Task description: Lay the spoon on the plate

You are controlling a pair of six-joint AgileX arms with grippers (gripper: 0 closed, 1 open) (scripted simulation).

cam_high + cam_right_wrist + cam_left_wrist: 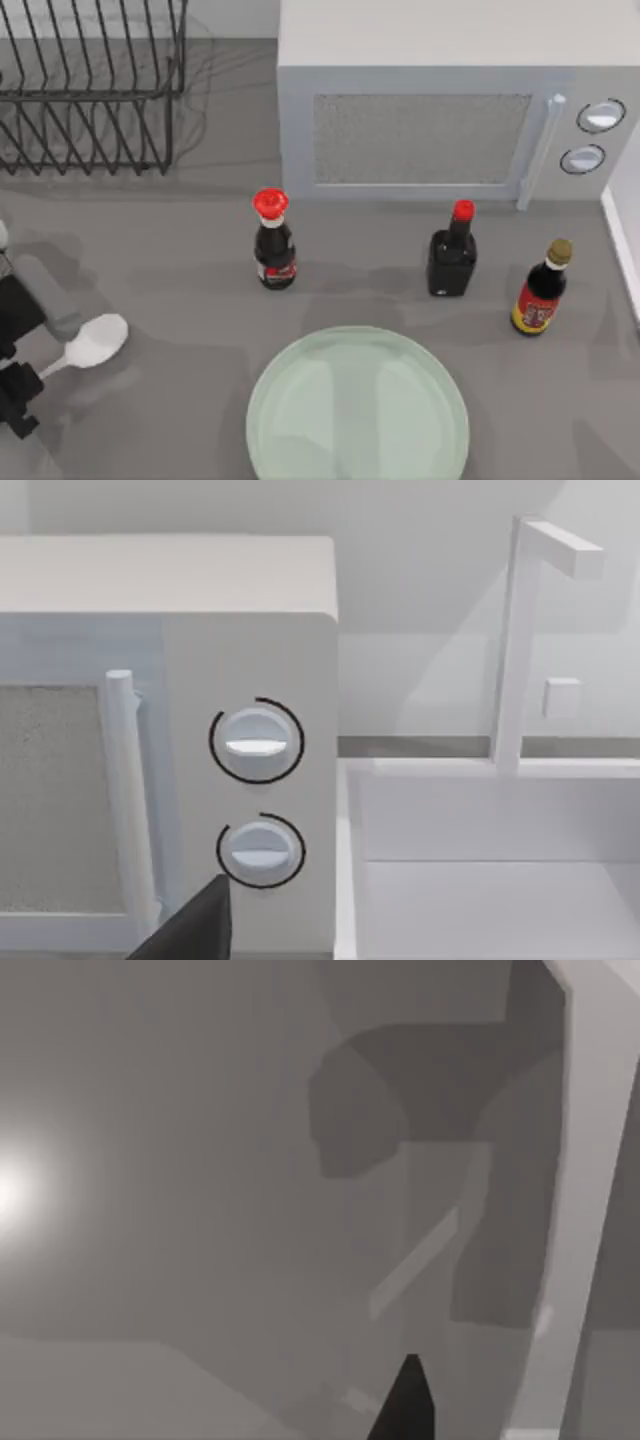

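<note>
The white spoon [95, 342] is at the table's left edge, its oval bowl pointing right. Its thin handle runs down-left into my left gripper [25, 385], which looks shut on the handle's end. The spoon casts a shadow on the grey table beneath it. The pale-green round plate [357, 410] lies flat at the front middle, well right of the spoon, with nothing on it. One dark fingertip [405, 1405] of the left gripper shows in the left wrist view. The right wrist view has a dark fingertip [195, 925] of my right gripper, facing the microwave's knobs.
Three bottles stand behind the plate: a red-capped cola bottle [273, 240], a black square bottle [452, 250] and a brown sauce bottle [540, 288]. A microwave [440, 100] fills the back right. A wire dish rack [90, 85] is at the back left, a white basin [480, 880] at the right.
</note>
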